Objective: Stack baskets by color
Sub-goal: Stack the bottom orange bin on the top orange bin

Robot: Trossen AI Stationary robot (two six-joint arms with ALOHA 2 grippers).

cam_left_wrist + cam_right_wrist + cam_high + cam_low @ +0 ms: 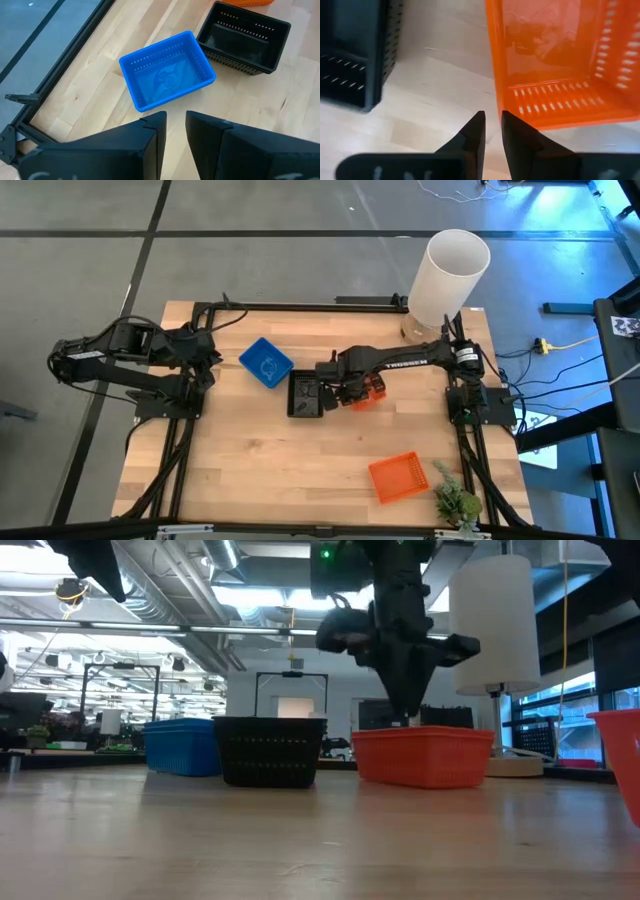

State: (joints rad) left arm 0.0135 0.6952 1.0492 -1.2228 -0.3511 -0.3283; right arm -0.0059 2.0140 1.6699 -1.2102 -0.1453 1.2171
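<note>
My right gripper (345, 392) hangs over the middle of the surface (270, 470), just above the orange basket (367, 393) that sits beside the black basket (305, 395). In my wrist view its fingers (476, 131) stand a narrow gap apart and hold nothing; the orange basket's near wall lies just past them, untouched. My left gripper (175, 125) waits back at the left edge, its fingers also a slim gap apart and empty, looking at the blue basket (266, 363), which sits left of the black one. A second orange basket (398, 477) lies well apart near the front right, beside a small plant (455, 502).

These baskets look like thin moulded plastic with perforated walls: light, fairly stiff, a bit springy at the rim, and smooth enough to slide on the wood if I nudge them. I judge the best hold is a pinch over one wall, one finger inside and one outside, near the middle of a side so it hangs level. The blue and black each look like a single basket.
</note>
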